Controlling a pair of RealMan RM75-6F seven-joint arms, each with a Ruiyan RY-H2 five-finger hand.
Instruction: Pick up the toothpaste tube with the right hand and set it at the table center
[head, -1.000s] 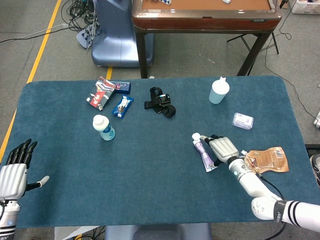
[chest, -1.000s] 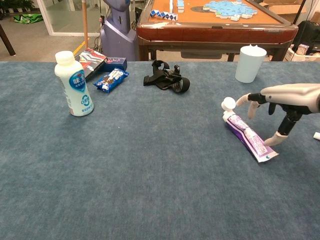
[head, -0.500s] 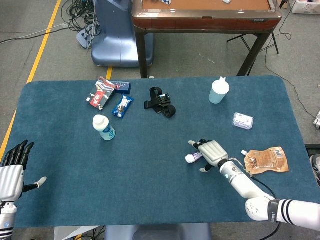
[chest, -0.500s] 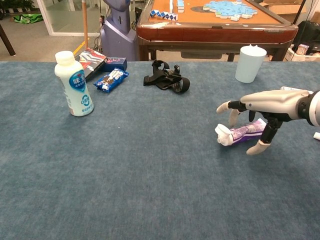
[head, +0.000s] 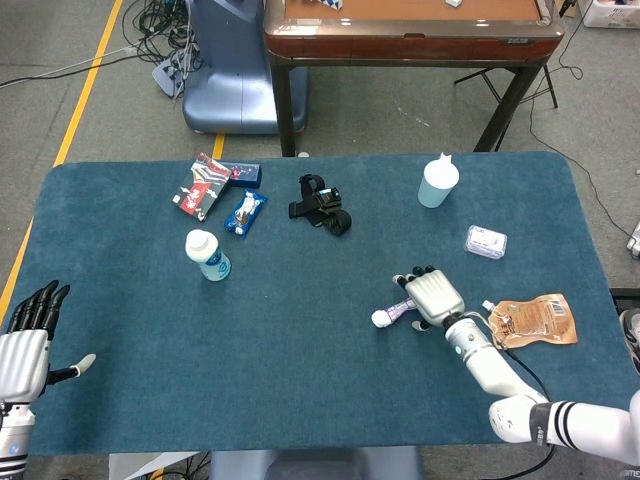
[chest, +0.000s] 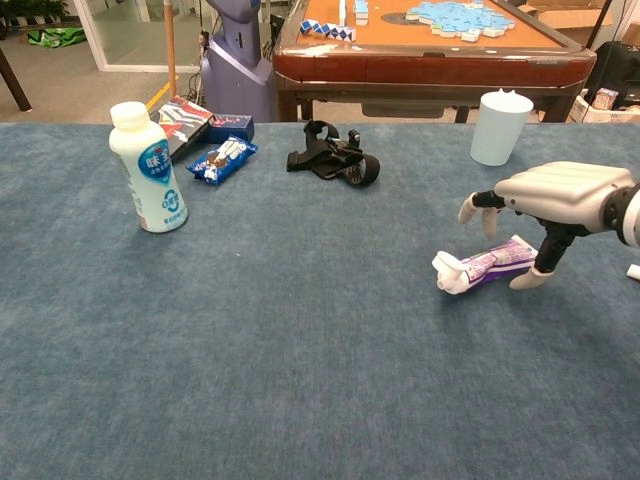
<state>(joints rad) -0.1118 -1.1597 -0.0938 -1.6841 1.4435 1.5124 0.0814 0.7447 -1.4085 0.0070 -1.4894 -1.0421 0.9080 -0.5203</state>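
Blue felt is covering the table (head: 300, 400), and behind it a wooden table is standing at the top of the frame. My right hand (chest: 560, 192) is hovering palm-down over the toothpaste tube (chest: 485, 266), fingers spread and curved down around it, the thumb tip touching the felt beside its flat end; I am not gripping it yet. In the last second the tube has swung from lying lengthwise to lying crosswise, cap pointing toward frame centre, and my hand has drawn back slightly. I am judging the tube nudged, not lifted, so the pick-up is still ahead. It is lying right of centre in the head view.

Containers: 1 pale lidded cup (head: 438, 182) upper right and 1 white drink bottle (head: 207, 255) at left; contents are not visible. My left hand (head: 28, 340) is hovering open, fingers apart, at lower left.
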